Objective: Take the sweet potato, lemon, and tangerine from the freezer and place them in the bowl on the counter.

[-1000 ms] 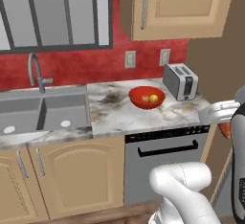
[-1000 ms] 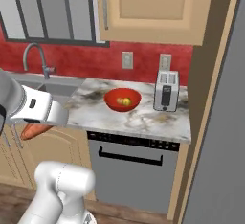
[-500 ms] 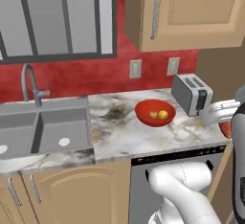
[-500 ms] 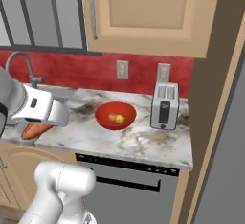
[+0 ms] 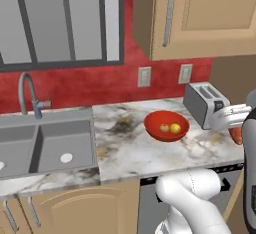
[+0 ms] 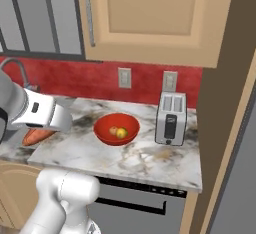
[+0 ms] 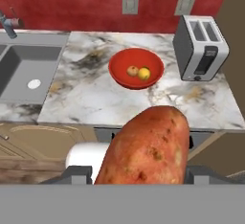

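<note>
The sweet potato (image 7: 146, 146) is grasped in the hand (image 7: 139, 175), raised in front of the worktop (image 7: 95, 94). Farther out on the marble, the red bowl (image 7: 136, 68) is seen with the lemon (image 7: 144, 73) and the tangerine (image 7: 132, 71) inside. A toaster (image 7: 199, 48) stands just beside the bowl; a sink (image 7: 28, 70) lies on the bowl's other side.

The red bowl (image 7: 136, 68) sits upright on the marble counter (image 7: 100, 98), left of the toaster (image 7: 199, 48) and apart from it. Inside the bowl lie the yellow lemon (image 7: 144, 73) and, touching it on the side away from the toaster, the tangerine (image 7: 132, 71), which looks dull orange-tan. The reddish-brown sweet potato (image 7: 146, 151) is clamped between the gripper (image 7: 139, 176) fingers, off the counter's front edge, short of the bowl.
</note>
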